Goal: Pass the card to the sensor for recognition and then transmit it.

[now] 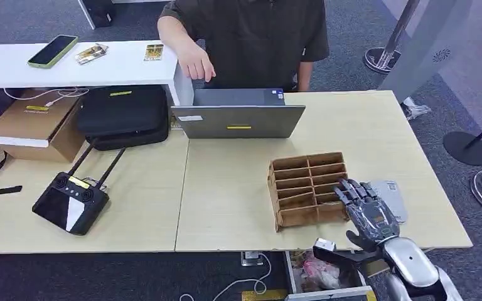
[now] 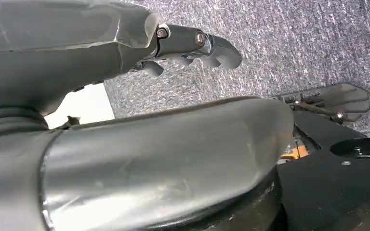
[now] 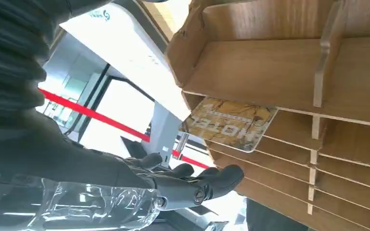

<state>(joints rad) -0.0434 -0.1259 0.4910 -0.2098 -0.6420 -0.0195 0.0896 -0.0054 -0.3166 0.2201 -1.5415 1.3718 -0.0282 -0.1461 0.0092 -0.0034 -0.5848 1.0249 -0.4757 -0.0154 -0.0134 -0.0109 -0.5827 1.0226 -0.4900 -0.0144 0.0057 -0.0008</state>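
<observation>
card (image 3: pixel 229 122) in wooden rack (image 3: pixel 289 91) slot, perhaps loose

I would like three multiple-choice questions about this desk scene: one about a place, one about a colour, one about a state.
1. Where is the right hand?
A. at the wooden rack
B. on the laptop
C. on the phone

2. What colour is the phone?
A. red
B. green
C. white

3. What is the card doing in the right wrist view?
A. lying on the floor
B. sticking out of a rack slot
C. held by the fingers

Answers: 1 A, the hand is at the rack's right side; 2 B, its case is light green; 3 B, the fingers are apart from it.
</observation>
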